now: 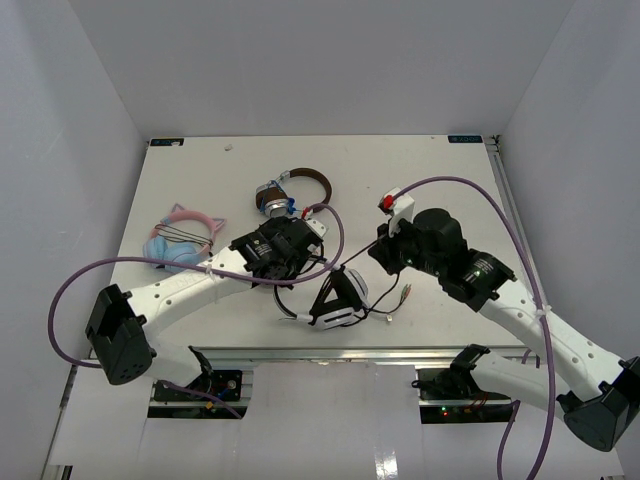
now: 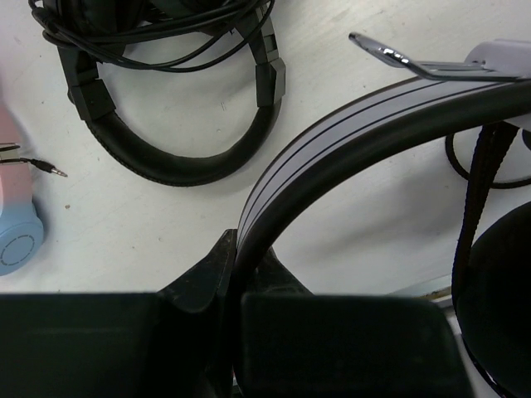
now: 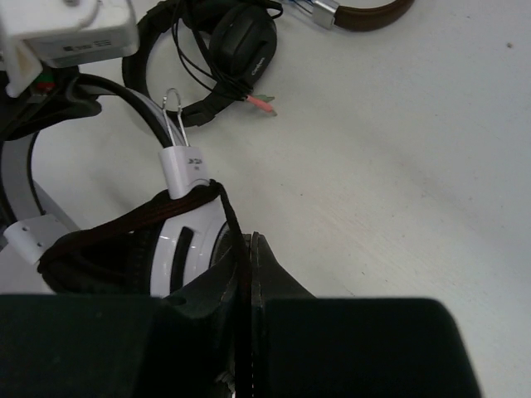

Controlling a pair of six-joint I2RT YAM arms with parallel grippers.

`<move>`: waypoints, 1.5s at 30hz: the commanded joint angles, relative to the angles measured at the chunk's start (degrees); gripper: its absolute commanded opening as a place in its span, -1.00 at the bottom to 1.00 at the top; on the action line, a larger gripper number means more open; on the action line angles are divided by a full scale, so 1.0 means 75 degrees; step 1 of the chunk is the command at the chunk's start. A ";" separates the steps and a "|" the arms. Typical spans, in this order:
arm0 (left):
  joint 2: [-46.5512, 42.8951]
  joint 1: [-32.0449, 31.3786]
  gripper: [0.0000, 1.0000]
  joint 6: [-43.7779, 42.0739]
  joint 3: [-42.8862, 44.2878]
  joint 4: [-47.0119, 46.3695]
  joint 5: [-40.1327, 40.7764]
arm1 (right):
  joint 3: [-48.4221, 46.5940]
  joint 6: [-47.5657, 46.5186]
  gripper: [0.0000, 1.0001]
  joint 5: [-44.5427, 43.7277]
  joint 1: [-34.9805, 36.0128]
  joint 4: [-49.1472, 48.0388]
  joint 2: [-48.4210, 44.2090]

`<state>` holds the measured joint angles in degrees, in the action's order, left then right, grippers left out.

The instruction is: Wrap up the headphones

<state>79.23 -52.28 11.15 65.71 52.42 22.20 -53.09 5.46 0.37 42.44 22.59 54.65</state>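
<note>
The white headphones (image 1: 343, 300) sit at the table's near middle, between both arms. In the left wrist view, my left gripper (image 2: 239, 253) is shut on their white headband (image 2: 332, 137), which arches up to the right; a black ear pad (image 2: 498, 307) shows at the right edge. In the top view, the left gripper (image 1: 303, 264) is just left of them. My right gripper (image 3: 249, 246) is shut on the thin black cable (image 3: 226, 207), which runs taut to the top of the white ear cup (image 3: 178, 249) and across to the other cup. In the top view, the right gripper (image 1: 379, 251) is up and right of them.
All-black headphones (image 2: 174, 157) lie close behind the left gripper, also in the right wrist view (image 3: 236, 37). Brown-banded silver headphones (image 1: 300, 185) lie at the back. Pink and blue headphones (image 1: 180, 240) lie at the left. Loose jack plugs (image 1: 400, 297) lie right of the white headphones.
</note>
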 commanded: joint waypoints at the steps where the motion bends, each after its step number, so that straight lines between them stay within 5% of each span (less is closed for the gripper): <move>1: 0.0119 0.0010 -1.00 0.0211 0.0267 -0.0107 0.0676 | 0.0031 0.0077 -0.85 0.0971 -0.0003 -0.1119 -0.0126; 19: 0.0571 0.0476 -1.00 0.1583 0.0965 -0.0144 0.0804 | 0.1593 0.1228 -0.85 0.1580 0.1687 -0.3675 -0.0149; 31: -0.0093 0.0877 -1.00 0.2280 0.0718 -0.0674 0.0155 | 0.3366 0.1607 -0.85 0.0536 0.3023 -0.5289 -0.0394; 45: -0.0733 0.1063 -1.00 0.3053 0.0863 -0.0873 -0.0501 | 0.3598 0.1838 -0.70 -0.1294 0.4397 -0.5554 0.0041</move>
<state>78.14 -45.72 28.44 70.00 52.22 19.69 -27.08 18.73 -4.54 72.27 -15.88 53.73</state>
